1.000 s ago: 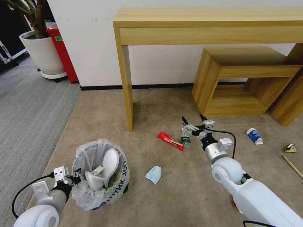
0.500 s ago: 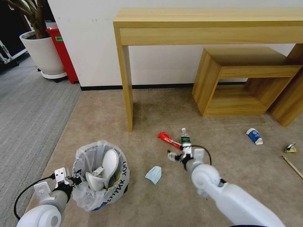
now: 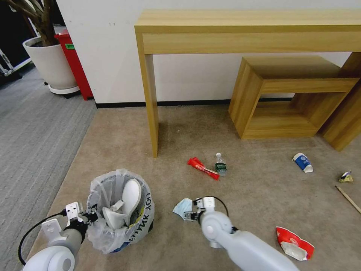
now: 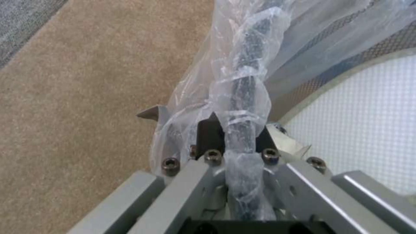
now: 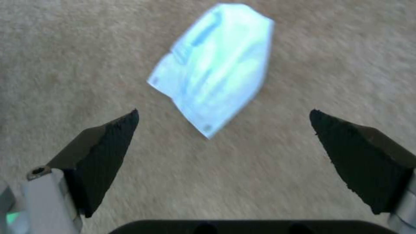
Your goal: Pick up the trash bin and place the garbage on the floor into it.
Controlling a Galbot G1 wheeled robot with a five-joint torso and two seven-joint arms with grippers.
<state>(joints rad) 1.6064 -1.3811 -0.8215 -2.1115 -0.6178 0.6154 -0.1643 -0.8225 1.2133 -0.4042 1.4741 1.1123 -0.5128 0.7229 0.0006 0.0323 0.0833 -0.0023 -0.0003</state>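
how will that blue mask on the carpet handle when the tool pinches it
The blue mask looks thin and creased, so probably floppy and very light. Lying flat on the carpet, it may be hard to get under. The right tool hangs open above it.

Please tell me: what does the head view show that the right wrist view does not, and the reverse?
Head view alone: the small round black trash bin lined with a crinkled white plastic bag and holding white slippers, the left gripper at its rim, a red wrapper, a small clear bottle, and a blue-white paper cup.

Right wrist view alone: the right gripper with its jaws wide apart and nothing between them.

Both: the light blue folded mask lying on the beige short-pile carpet, just ahead of the gripper.
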